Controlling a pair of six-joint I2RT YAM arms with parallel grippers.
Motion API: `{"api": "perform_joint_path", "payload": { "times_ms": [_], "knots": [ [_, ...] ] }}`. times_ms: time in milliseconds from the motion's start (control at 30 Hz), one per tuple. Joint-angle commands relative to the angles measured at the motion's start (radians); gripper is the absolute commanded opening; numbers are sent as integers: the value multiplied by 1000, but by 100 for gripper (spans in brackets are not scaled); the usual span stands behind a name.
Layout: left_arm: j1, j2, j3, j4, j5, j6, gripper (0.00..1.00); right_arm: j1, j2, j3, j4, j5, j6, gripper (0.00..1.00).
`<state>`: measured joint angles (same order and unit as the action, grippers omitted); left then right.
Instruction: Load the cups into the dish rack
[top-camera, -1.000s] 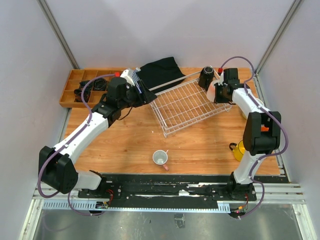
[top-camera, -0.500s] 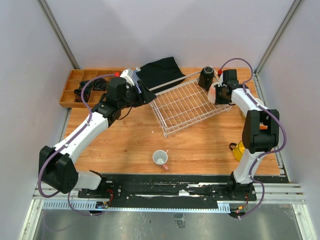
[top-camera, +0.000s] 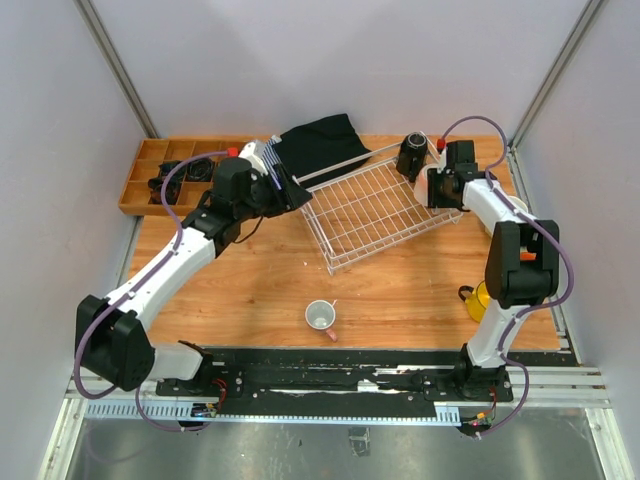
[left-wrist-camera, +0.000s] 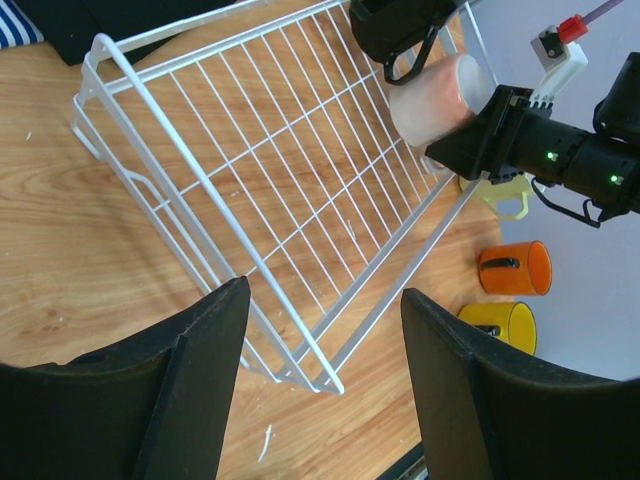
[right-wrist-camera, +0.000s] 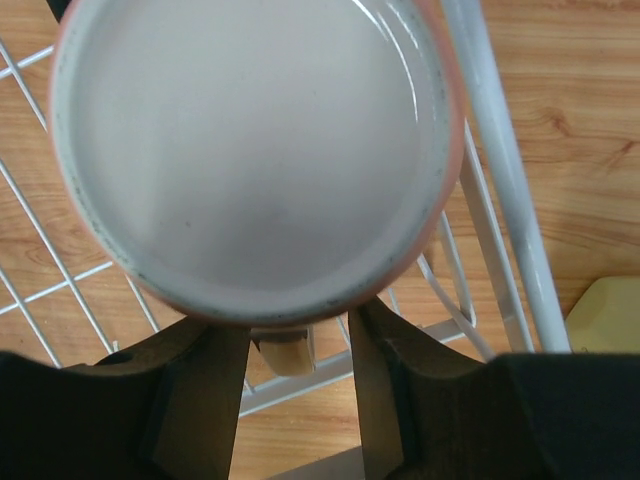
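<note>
Left claw (left-wrist-camera: 325, 290), shifted slightly toward 9 o'clock, hangs open by the dish rack (top-camera: 372, 207); right claw (right-wrist-camera: 297, 345) has opened around the pale pink mug's handle, releasing it in the rack.

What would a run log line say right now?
right claw: opening, releasing pale pink mug in dish rack | left claw: open, near rack

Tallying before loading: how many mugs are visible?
6: black mug at the dish rack's far corner; pale pink mug in the rack between the right gripper's open fingers; yellow-green mug, orange mug, yellow mug right of it; dusty pink mug near front.
</note>
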<state>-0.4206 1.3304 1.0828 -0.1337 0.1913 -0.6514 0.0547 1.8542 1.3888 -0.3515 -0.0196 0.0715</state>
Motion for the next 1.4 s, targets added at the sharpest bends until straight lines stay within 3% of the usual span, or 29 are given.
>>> {"api": "perform_joint_path", "payload": {
  "times_ms": [0, 67, 167, 200, 467, 733, 1000, 1367],
  "knots": [
    [8, -69, -32, 48, -8, 18, 67, -24, -80, -27, 9, 16, 8, 44],
    [8, -75, -25, 22, -5, 48, 73, -23, -110, -28, -5, 14, 11, 44],
    [8, -77, -8, -31, -16, 69, 98, -23, -163, -32, -31, 6, 15, 44],
    [8, -82, -12, -39, -24, 70, 99, -23, -179, -34, -39, 6, 19, 44],
    [11, -74, 6, -50, 65, 94, 100, -38, -336, -59, -102, 38, 49, 45],
    [-31, 9, 121, -120, 162, 167, 100, -180, -401, -9, -183, 37, 106, 44],
    [-51, 71, 138, -82, 216, 165, 100, -324, -309, 72, -260, 0, 102, 45],
    [-50, 139, 187, -87, 229, 212, 100, -360, -69, 255, -368, -43, 48, 43]
  ]
}}
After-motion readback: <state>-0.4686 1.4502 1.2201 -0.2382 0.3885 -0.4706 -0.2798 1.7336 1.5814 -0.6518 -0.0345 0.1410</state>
